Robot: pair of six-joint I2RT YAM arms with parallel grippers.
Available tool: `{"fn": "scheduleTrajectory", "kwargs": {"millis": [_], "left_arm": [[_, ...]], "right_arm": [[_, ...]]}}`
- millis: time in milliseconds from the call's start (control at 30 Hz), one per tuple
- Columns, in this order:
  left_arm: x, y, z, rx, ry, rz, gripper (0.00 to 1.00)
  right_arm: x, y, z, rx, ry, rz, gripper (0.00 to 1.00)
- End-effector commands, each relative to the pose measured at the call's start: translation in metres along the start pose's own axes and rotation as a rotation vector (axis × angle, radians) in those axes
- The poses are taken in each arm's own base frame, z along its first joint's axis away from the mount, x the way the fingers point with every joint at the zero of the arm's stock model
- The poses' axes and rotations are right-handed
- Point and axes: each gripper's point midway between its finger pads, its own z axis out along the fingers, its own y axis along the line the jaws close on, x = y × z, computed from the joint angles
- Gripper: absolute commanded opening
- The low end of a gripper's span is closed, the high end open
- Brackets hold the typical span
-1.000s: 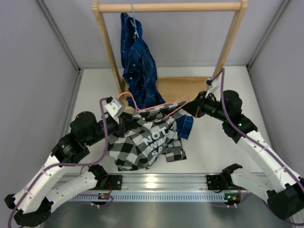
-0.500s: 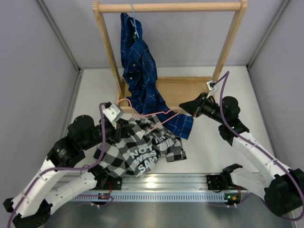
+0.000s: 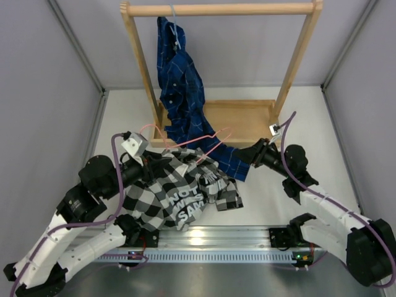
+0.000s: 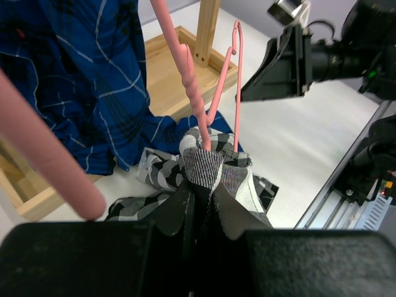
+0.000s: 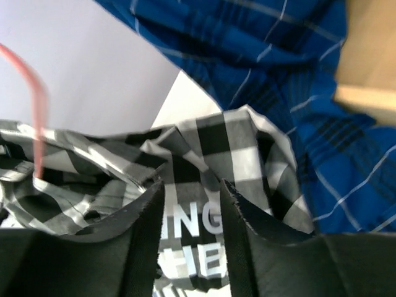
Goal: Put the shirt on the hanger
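I'm pinching the shirt over the hanger in the tight left claw while the right claw is gaping empty just short of it, so unsupported fabric is likely sliding off.

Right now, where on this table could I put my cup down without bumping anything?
Two bare patches of table: on the right, between the rack's right post and the right wall, and on the left, between its left post and the left wall. The middle is crowded: checked shirt, pink hanger and blue shirt bunch together before the rack's base.
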Motion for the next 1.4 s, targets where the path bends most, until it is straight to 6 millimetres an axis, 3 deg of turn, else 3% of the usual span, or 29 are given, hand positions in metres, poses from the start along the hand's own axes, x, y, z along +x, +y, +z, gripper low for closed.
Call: {"fn": "scheduleTrajectory", "kwargs": {"millis": [0,33,200,400,600,633,667,733,833,1000,1100,1133,1233,1267,1333,1367], "left_arm": [[-0.034,-0.011,0.003,0.051,-0.149,-0.041,0.0],[-0.033,-0.012,0.006,0.055,-0.146,-0.044,0.0],[-0.037,-0.015,0.01,0.073,-0.169,-0.059,0.0],[-0.038,-0.014,0.01,0.07,-0.173,-0.057,0.0],[-0.039,-0.01,0.008,0.05,-0.183,-0.048,0.0],[-0.04,-0.01,0.007,0.045,-0.187,-0.047,0.0],[-0.039,-0.008,0.007,0.039,-0.186,-0.044,0.0],[-0.038,-0.009,0.006,0.042,-0.185,-0.042,0.0],[-0.033,-0.011,0.005,0.057,-0.162,-0.016,0.0],[-0.014,0.005,-0.001,-0.017,-0.069,0.061,0.0],[-0.003,0.011,-0.005,-0.043,-0.037,0.088,0.0],[0.001,0.011,-0.007,-0.037,-0.036,0.094,0.0],[0.006,0.009,-0.007,-0.023,-0.032,0.108,0.0],[0.011,0.012,-0.006,-0.035,-0.022,0.107,0.0],[0.014,0.014,-0.006,-0.048,-0.017,0.107,0.0],[0.014,0.014,-0.005,-0.048,-0.015,0.105,0.0]], "right_arm": [[0.0,0.045,0.004,-0.212,-0.021,-0.038,0.42],[0.005,0.055,0.003,-0.263,-0.001,-0.059,0.45],[0.024,0.061,0.015,-0.325,0.049,-0.074,0.47],[0.041,0.076,0.027,-0.427,0.097,-0.045,0.44],[0.053,0.074,0.034,-0.447,0.12,-0.022,0.38],[0.054,0.073,0.035,-0.444,0.121,-0.021,0.28],[0.053,0.072,0.036,-0.442,0.118,-0.022,0.04],[0.052,0.071,0.038,-0.433,0.116,-0.019,0.0],[0.043,0.062,0.044,-0.379,0.097,-0.024,0.0],[0.011,0.016,0.046,-0.069,0.074,-0.061,0.0],[-0.013,0.009,0.04,0.063,0.073,-0.127,0.0],[-0.032,0.017,0.042,0.076,0.046,-0.171,0.0],[-0.04,0.002,0.039,0.194,0.091,-0.177,0.0],[-0.055,0.008,0.041,0.205,0.072,-0.209,0.0],[-0.061,-0.009,0.037,0.306,0.093,-0.207,0.0],[-0.077,-0.001,0.038,0.313,0.073,-0.247,0.0]]}}
